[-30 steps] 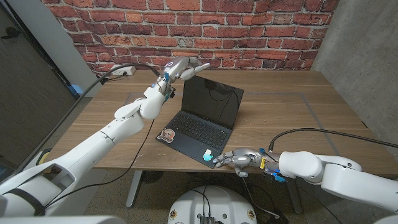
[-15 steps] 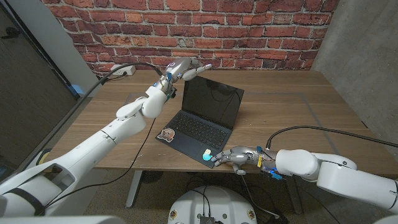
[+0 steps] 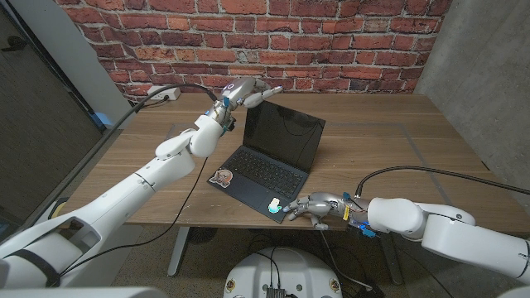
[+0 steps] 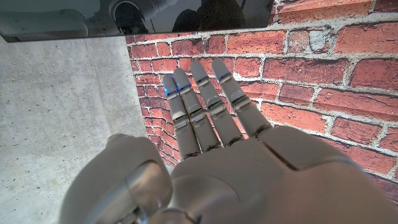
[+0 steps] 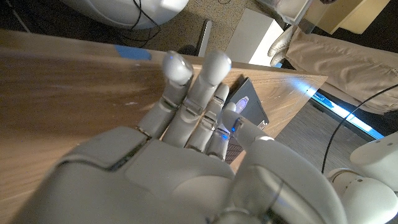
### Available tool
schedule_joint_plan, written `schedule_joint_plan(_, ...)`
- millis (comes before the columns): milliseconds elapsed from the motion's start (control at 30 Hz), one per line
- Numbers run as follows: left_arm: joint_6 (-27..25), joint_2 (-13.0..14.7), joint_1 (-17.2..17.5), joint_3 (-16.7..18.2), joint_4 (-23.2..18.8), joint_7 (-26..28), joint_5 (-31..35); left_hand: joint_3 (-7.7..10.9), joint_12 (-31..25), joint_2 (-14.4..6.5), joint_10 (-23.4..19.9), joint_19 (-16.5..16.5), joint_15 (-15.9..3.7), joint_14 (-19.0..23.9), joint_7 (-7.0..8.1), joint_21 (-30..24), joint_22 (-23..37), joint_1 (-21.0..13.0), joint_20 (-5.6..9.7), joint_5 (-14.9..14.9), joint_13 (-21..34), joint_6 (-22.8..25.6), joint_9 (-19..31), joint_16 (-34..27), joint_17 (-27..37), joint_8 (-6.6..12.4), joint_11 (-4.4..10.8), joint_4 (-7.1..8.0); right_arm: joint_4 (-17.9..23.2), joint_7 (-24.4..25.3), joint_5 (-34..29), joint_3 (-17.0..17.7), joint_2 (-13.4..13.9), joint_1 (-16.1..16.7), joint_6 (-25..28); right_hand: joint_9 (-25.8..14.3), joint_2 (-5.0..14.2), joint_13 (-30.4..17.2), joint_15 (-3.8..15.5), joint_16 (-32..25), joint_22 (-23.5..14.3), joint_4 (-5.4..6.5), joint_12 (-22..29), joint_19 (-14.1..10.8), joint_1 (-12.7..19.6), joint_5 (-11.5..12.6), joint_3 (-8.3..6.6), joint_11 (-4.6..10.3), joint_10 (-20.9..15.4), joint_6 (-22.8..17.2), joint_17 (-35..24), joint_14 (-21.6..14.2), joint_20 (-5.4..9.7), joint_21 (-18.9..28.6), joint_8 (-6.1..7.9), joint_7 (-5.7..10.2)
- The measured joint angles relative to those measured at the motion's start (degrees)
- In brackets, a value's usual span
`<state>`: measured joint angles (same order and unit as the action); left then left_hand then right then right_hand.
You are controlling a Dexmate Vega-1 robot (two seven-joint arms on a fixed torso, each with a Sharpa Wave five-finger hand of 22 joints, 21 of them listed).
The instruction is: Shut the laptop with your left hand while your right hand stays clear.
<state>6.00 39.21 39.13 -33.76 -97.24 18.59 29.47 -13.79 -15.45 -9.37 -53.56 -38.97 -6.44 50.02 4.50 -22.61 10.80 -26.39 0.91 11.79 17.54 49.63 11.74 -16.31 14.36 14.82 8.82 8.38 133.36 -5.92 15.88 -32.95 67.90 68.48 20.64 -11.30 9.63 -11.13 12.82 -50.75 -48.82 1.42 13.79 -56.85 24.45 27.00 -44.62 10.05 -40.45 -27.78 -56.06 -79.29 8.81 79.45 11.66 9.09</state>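
Observation:
A dark laptop [image 3: 267, 168] stands open in the middle of the wooden table [image 3: 389, 149], its black screen [image 3: 286, 134] upright and facing me. My left hand [image 3: 247, 92] hovers just above the lid's top left corner, fingers stretched out straight and holding nothing; the left wrist view has the same straight fingers [image 4: 208, 106] against the brick wall. My right hand [image 3: 312, 206] lies at the table's front edge, its fingertips at the laptop's front right corner beside a cyan sticker [image 3: 273, 204]. In the right wrist view the fingers [image 5: 196, 93] reach toward that laptop corner [image 5: 250, 104].
A white power strip [image 3: 163, 94] lies at the back left of the table. A thin black cable [image 3: 184, 207] runs from my left forearm over the front edge. A round sticker [image 3: 220, 178] marks the laptop's near left corner. Brick wall behind.
My right hand has crept slightly left toward the laptop's front corner. The left hand has edged a little right above the lid. The lid's angle looks unchanged.

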Motion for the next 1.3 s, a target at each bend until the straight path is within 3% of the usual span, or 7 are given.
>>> schedule_joint_plan(233,-0.2,-0.2,-0.2,-0.3,0.3,0.1,-0.1,0.00,0.2,0.0,0.0,0.0,0.00,0.0,0.00,0.4,0.0,0.0,0.00,0.0,0.0,0.0,0.0,0.2,0.0,0.00,0.00,0.00,0.4,2.4,2.0,2.2,1.1,2.4,-2.5,-0.1,0.00,-0.3,0.09,-0.1,3.1,-0.91,0.4,0.2,0.0,-0.5,0.22,0.39,-2.7,-1.3,1.2,-0.3,-0.22,-2.0,0.21,0.32)
schedule_joint_plan(533,-0.4,-0.4,-0.5,-0.7,0.8,0.1,-0.1,0.00,0.2,0.0,0.0,0.0,0.11,-0.3,0.00,0.4,0.0,0.0,0.00,0.0,0.0,0.0,0.0,0.2,0.0,0.00,0.00,0.00,-1.4,1.2,4.8,3.1,0.4,3.0,-5.9,-0.3,0.67,0.0,0.08,-4.0,10.5,-1.28,-2.6,-0.2,0.0,-1.7,0.59,1.70,3.0,3.1,-1.1,-0.9,0.13,-5.0,-1.50,0.74)
schedule_joint_plan(633,-0.4,-0.5,-0.6,-0.9,1.0,0.1,-0.1,-0.01,0.2,0.0,0.0,0.0,0.13,-0.3,0.00,0.4,0.0,0.0,0.00,0.0,0.0,0.0,0.0,0.2,0.0,0.00,0.00,0.00,-2.3,-0.2,5.1,2.7,-0.1,2.2,-6.3,-0.3,0.82,0.2,0.08,-4.6,10.2,-0.63,-2.6,-1.5,-0.2,-2.5,0.31,1.61,3.9,4.7,-2.0,-0.9,0.39,-4.1,-1.51,0.97)
schedule_joint_plan(867,-0.5,-0.6,-0.8,-1.1,1.1,0.0,-0.1,-0.01,0.2,0.0,0.0,0.0,0.12,-0.3,0.00,0.4,0.0,0.0,0.00,0.0,0.2,0.0,0.0,0.2,0.0,0.00,-0.01,0.00,-3.6,-3.0,5.1,1.6,-1.2,0.7,-6.7,-0.3,1.06,0.2,0.08,-7.0,10.7,0.64,-2.6,-1.7,-0.4,-3.7,-0.19,1.73,5.8,6.7,-4.8,-0.9,0.63,-3.8,-1.51,0.41)
schedule_joint_plan(1300,-0.7,-0.7,-1.0,-1.5,1.2,-0.2,0.0,-0.01,0.2,0.0,0.0,0.2,0.10,-0.3,0.00,0.4,0.0,0.0,-0.22,0.0,0.2,0.0,0.1,0.4,0.0,0.00,-0.01,0.00,-4.9,-5.5,4.6,-0.5,-2.6,-2.0,-5.4,-0.2,0.88,0.2,0.08,-8.4,9.2,1.67,-2.4,-2.8,-1.2,-5.3,-1.22,1.81,7.6,8.9,-7.2,-0.9,0.92,-2.2,-1.50,-0.77)
